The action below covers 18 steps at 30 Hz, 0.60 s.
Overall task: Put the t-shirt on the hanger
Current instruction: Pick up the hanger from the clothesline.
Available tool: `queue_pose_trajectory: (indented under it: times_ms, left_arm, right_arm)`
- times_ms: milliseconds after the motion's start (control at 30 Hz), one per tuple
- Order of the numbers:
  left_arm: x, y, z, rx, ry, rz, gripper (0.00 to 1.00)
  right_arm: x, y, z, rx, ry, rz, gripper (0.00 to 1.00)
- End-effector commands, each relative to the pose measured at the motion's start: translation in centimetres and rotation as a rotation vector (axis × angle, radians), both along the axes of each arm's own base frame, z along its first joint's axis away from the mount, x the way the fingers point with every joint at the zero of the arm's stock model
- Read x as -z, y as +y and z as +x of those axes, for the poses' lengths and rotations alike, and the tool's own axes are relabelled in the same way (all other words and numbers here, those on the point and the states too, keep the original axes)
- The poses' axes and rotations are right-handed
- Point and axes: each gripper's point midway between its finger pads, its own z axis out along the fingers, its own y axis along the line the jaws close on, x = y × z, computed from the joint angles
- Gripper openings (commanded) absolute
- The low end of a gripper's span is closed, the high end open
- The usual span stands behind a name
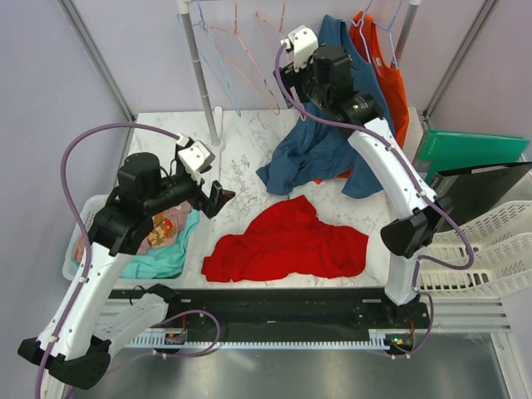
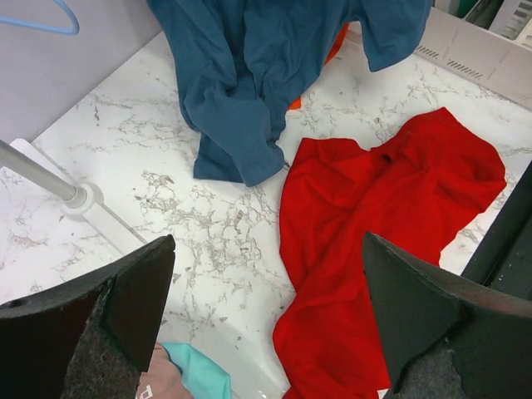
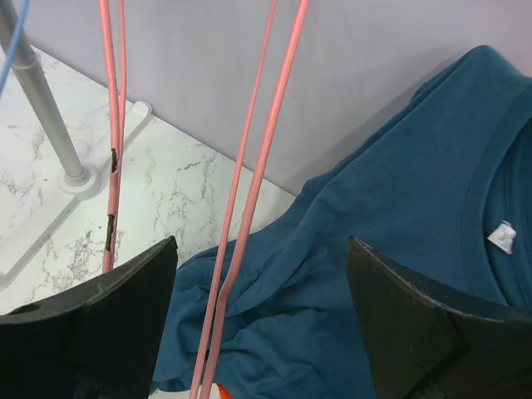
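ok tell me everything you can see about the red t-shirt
The t-shirt is bright red, of soft matte cloth like cotton. It lies crumpled and flattened in a wide heap on the white marbled table, folds running across it, one peak of cloth pointing towards the back. Its near side reaches the table's front edge. The peak comes close to the dark blue shirt; whether they touch is unclear. Nothing holds it, and it is on no hanger.

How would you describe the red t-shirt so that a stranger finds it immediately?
Look at the white marble table. Near the middle of its front edge lies the t-shirt, crumpled. It is bright red, unlike the dark blue shirt behind it.
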Motion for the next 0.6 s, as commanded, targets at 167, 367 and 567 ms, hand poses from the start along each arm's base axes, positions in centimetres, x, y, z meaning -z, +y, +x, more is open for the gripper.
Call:
queue_pose_trajectory:
  times_ms: [167, 367, 567]
  left_arm:
    - [-0.3, 0.3, 1.1, -0.039, -0.051, -0.008, 0.99]
    - [0.0, 0.9, 1.6, -0.078, -0.069, 0.006, 0.99]
    - [0.4, 1.2, 1.6, -0.082, -0.077, 0.017, 0.99]
  right_arm:
    - [-0.4, 0.9, 3.4, 0.037, -0.049, 0.133, 0.60]
    - [-2.9, 0.2, 3.4, 0.050, -0.126, 0.177, 0.00]
    - [-7.7, -1.5, 2.3, 0.057, -0.230, 0.280, 0.00]
